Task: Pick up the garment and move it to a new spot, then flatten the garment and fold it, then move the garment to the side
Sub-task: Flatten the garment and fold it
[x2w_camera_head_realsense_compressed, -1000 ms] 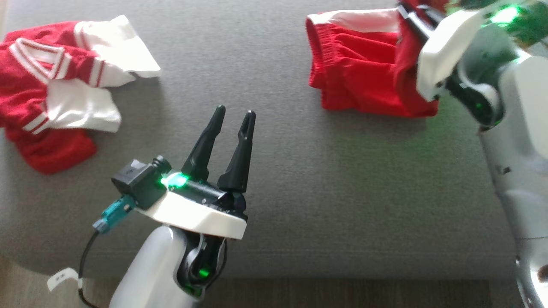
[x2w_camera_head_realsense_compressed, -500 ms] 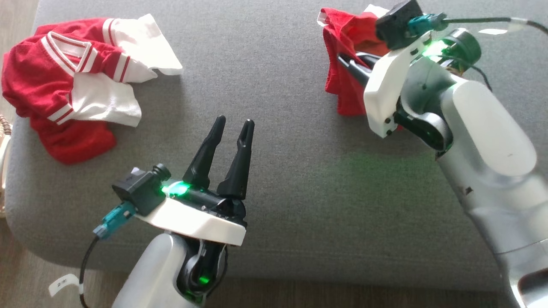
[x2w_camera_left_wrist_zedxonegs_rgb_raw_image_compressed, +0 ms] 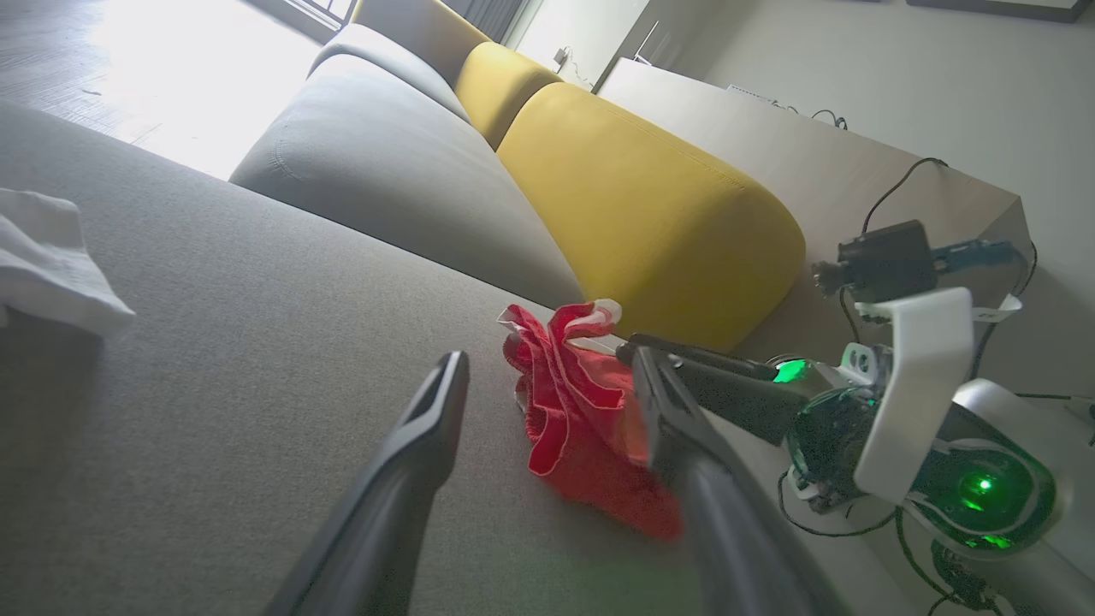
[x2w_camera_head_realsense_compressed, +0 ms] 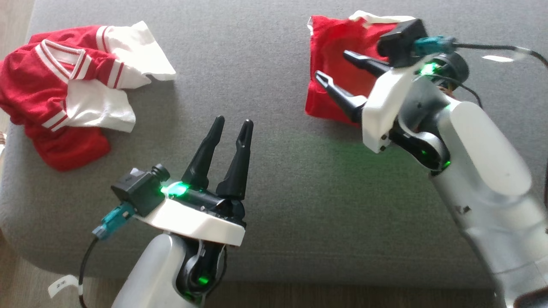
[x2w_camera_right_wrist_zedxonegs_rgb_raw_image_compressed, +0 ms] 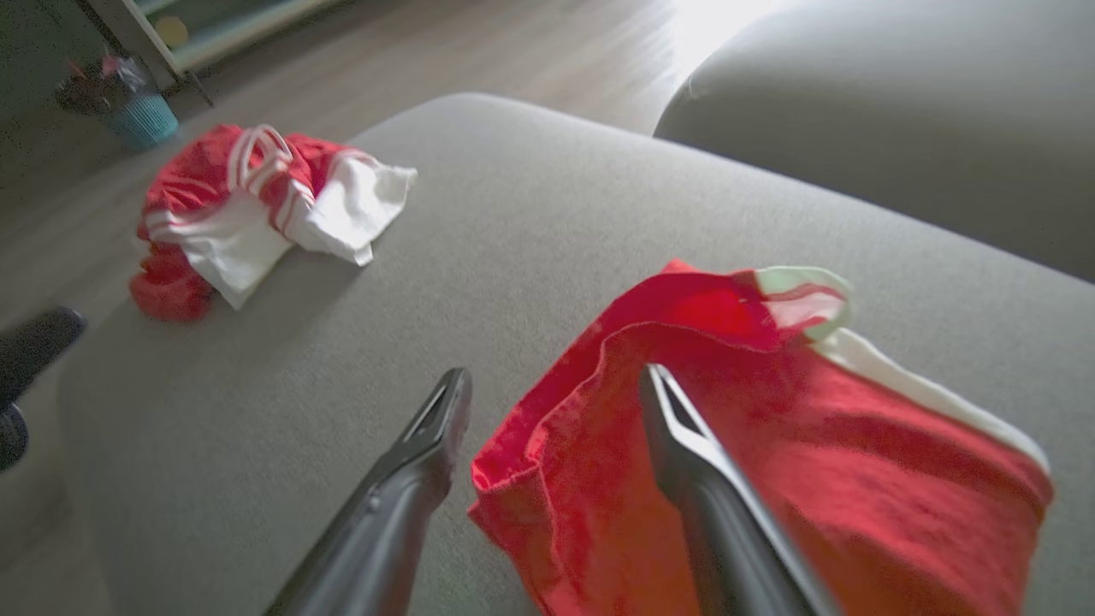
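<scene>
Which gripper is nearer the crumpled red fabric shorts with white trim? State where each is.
Right. The right gripper is open over the red shorts with white trim; the left gripper is open, well apart, over bare grey cushion to their left.

Head camera looks down; both wrist cameras skim low, sharing the red garment.

The right gripper hangs over the near edge of the red garment, fingers spread wide, its pale forearm angled toward it; the left gripper, fingers parted and empty, is well to that garment's left
</scene>
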Motion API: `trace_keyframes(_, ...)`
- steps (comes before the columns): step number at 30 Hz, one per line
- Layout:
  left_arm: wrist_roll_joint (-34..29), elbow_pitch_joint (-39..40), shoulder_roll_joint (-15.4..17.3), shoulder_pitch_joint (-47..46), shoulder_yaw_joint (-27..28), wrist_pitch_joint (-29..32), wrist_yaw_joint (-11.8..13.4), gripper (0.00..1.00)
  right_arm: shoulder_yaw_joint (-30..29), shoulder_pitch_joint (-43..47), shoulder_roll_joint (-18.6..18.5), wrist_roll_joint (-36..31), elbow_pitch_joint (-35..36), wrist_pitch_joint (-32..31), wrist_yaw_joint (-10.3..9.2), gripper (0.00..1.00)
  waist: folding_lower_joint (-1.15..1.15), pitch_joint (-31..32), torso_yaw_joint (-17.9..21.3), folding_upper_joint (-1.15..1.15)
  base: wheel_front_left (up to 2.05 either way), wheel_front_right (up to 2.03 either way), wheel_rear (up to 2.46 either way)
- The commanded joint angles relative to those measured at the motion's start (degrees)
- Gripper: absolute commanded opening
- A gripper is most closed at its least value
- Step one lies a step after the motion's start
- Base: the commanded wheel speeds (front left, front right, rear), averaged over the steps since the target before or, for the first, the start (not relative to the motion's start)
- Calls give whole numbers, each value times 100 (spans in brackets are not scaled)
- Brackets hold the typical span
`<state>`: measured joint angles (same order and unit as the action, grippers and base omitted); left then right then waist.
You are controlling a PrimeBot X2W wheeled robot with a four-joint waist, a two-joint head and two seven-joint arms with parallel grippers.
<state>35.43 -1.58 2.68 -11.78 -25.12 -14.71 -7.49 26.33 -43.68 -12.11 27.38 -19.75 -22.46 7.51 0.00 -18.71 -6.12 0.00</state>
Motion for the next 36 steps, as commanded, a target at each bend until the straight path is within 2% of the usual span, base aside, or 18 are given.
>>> trace_keyframes(1, -50, 215, 21, 53, 203, -29, 0, 100, -104, 122, 96, 42, 376, 157, -2, 100, 0, 26, 33, 0, 0, 0, 0)
trace_keyframes(6, -123, 281, 21, 113, 313, -29, 18, 100, -539, 606, -11, -205, 843, 569, -2, 100, 0, 91, 146, 0, 0, 0, 0)
trace_keyframes(12, -209, 318, 20, 152, 297, -29, 33, 100, -1112, 1152, -88, -541, 967, 903, -2, 100, 0, 157, 179, 0, 0, 0, 0)
trace_keyframes(13, -228, 328, 20, 159, 298, -29, 38, 100, -1232, 1255, -74, -574, 975, 962, -2, 94, 0, 181, 173, 0, 0, 0, 0)
trace_keyframes(14, -241, 335, 20, 176, 302, -29, 46, 100, -1342, 1367, -43, -586, 986, 1016, -2, 80, 0, 213, 168, 0, 0, 0, 0)
trace_keyframes(15, -255, 341, 20, 198, 311, -29, 62, 100, -1429, 1482, -15, -596, 1012, 1064, -2, 54, 0, 245, 166, 0, 0, 0, 0)
trace_keyframes(17, -310, 367, 20, 257, 358, -29, 124, 100, -1586, 1716, 63, -594, 1084, 1170, -2, 29, 0, 325, 177, 0, 0, 0, 0)
trace_keyframes(18, -310, 367, 20, 257, 358, -29, 124, 100, -1586, 1716, 63, -594, 1084, 1170, -2, 29, 0, 325, 177, 0, 0, 0, 0)
trace_keyframes(19, -341, 384, 20, 299, 390, -29, 173, 100, -1657, 1835, 103, -609, 1130, 1237, -2, 13, 0, 369, 187, 0, 0, 0, 0)
trace_keyframes(20, -386, 405, 20, 343, 425, -29, 231, 100, -1712, 1958, 148, -626, 1181, 1300, -2, 6, 0, 414, 201, 0, 0, 0, 0)
trace_keyframes(21, -426, 433, 20, 390, 464, -29, 293, 100, -1766, 2087, 209, -630, 1231, 1363, -2, 4, 0, 461, 221, 0, 0, 0, 0)
trace_keyframes(22, -463, 466, 20, 441, 505, -29, 361, 100, -1823, 2215, 269, -651, 1282, 1427, -2, 7, 0, 502, 242, 0, 0, 0, 0)
trace_keyframes(24, -573, 529, 20, 540, 594, -29, 504, 100, -1896, 2470, 377, -762, 1392, 1570, -2, 31, 0, 579, 293, 0, 0, 0, 0)
trace_keyframes(26, -718, 590, 20, 636, 674, -29, 630, 100, -1972, 2716, 508, -838, 1477, 1719, -2, 98, 0, 642, 345, 0, 0, 0, 0)
trace_keyframes(30, -978, 718, 20, 869, 857, -29, 839, 100, -2030, 3135, 693, -1026, 1587, 2099, -2, 100, 0, 758, 456, 0, 0, 0, 0)
trace_keyframes(36, -1708, 798, 22, 1265, 1171, -29, 976, 100, -2170, 3587, 853, -1430, 1558, 2872, -2, 100, 0, 959, 552, 0, 0, 0, 0)
